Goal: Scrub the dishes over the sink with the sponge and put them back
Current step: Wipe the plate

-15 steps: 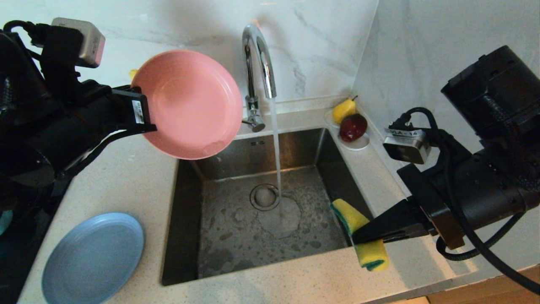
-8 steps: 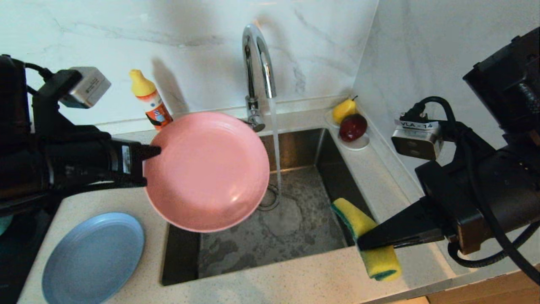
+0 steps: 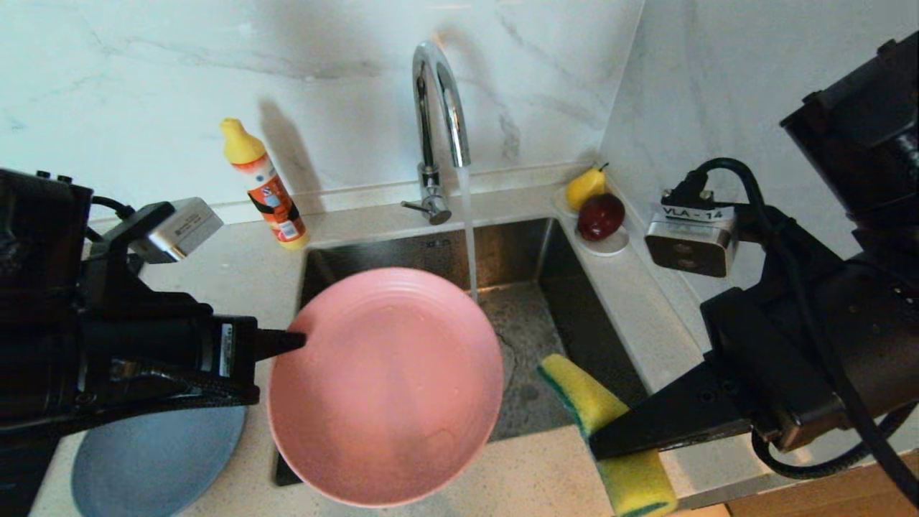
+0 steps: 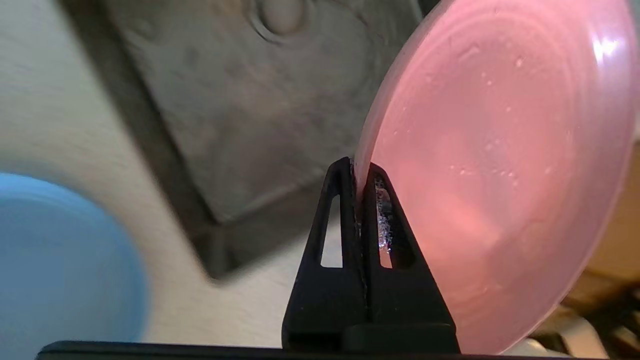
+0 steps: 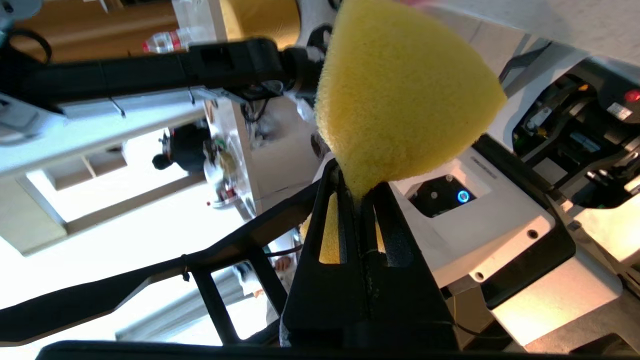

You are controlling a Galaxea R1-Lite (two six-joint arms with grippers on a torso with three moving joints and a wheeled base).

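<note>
My left gripper (image 3: 296, 340) is shut on the rim of the pink plate (image 3: 388, 384), holding it face up over the front left part of the sink (image 3: 546, 287). In the left wrist view the plate (image 4: 495, 170) is seen at a slant, pinched between the black fingers (image 4: 345, 200). My right gripper (image 3: 599, 439) is shut on the yellow sponge (image 3: 617, 431), squeezed at its middle, at the sink's front right corner. The sponge (image 5: 400, 100) bulges above the right gripper (image 5: 357, 192). The light-blue plate (image 3: 154, 463) lies on the counter at the front left, partly under my left arm.
Water runs from the curved chrome tap (image 3: 438, 108) into the basin. An orange bottle with a yellow cap (image 3: 266, 187) stands left of the tap. A white saucer (image 3: 610, 246) with a pear and a dark red fruit sits in the back right corner.
My left arm has swung the pink plate down and forward, from upright near the tap to lying flat and low over the sink's front. The right gripper with the sponge shifted slightly forward and left.
</note>
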